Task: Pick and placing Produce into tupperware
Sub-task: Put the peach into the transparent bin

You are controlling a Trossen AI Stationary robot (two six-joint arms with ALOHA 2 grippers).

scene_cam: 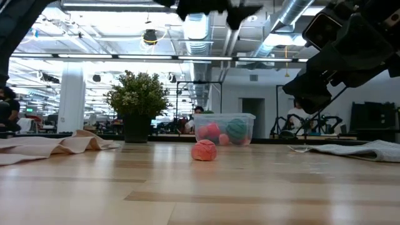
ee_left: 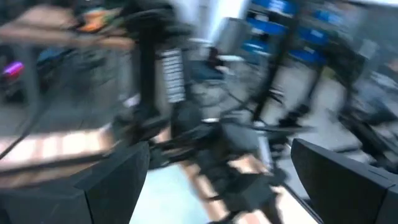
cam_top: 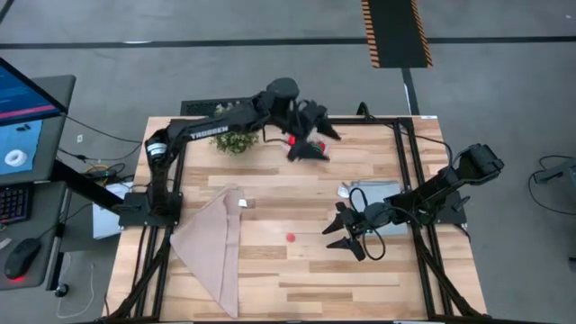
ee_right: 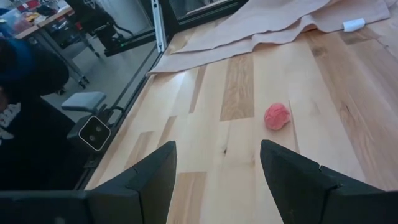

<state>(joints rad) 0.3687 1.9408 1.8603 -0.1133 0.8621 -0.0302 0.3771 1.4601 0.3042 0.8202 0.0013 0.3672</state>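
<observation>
Produce mostly packed, one pink piece left on the boards

Tupperware [scene_cam: 225,129] stands toward the far side of the table [cam_top: 270,270], just beside the bushy potted plant [scene_cam: 138,103]. Seen level across the table, the clear tub already holds several pieces: reddish-pink ones and a green striped ball [scene_cam: 237,129]. How many lie inside cannot be counted through the wall.

The left gripper [cam_top: 310,135] hangs over that tub at the far edge, seen from above. Its fingers are spread wide, with nothing between them in its own wrist view, which is too smeared to show more. Judging by that, it carries no produce at this moment.

One pink fruit [cam_top: 291,238] lies alone on the bare wood near the table's middle, well apart from the tub. The low view shows the same piece [scene_cam: 204,150] resting on the boards in front of the container.

The right gripper [cam_top: 349,232] hovers just beside that fruit, on its right. Its dark fingers [ee_right: 155,177] stand apart, empty, with the pink piece [ee_right: 277,116] ahead of them and not between them. It looks parked, not placed to take this last piece.

A beige cloth [cam_top: 211,247] lies crumpled on the left part of the table, and a flat grey-blue sheet [cam_top: 373,193] rests under the right arm; neither belongs to the job.

By my reading the task is near its end: one visible piece is left to lift and carry to the tub. Whether others hide under the cloth cannot be told.
</observation>
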